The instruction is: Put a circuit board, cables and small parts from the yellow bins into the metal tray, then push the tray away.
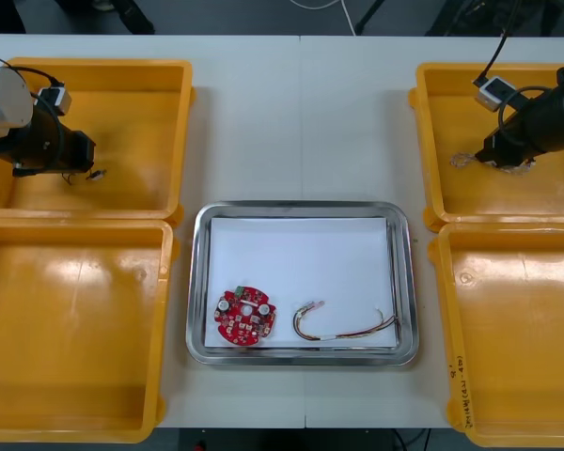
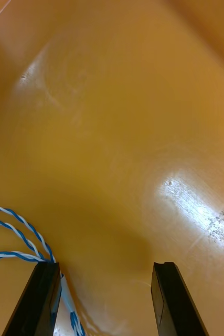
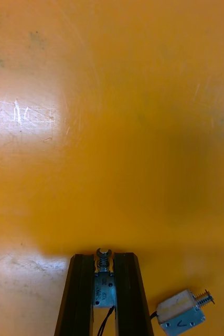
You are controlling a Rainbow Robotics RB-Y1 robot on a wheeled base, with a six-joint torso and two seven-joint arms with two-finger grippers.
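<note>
Now the left gripper [image 3: 105, 260], in the far left yellow bin [image 1: 122, 80], is clamped on a small metal part [image 3: 104, 287], likely light and rigid, while the right gripper [image 2: 104, 270], fingers apart, has a floppy-looking blue and white cable [image 2: 18, 231] just by one finger.

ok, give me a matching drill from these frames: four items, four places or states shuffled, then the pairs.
1 circuit board
2 blue and white cable
3 left hand
4 right hand

A shut on a small metal part in the far left bin
B open, in the far right bin
C in the tray
D next to the right hand

Pairs: 1-C, 2-D, 3-A, 4-B
</note>
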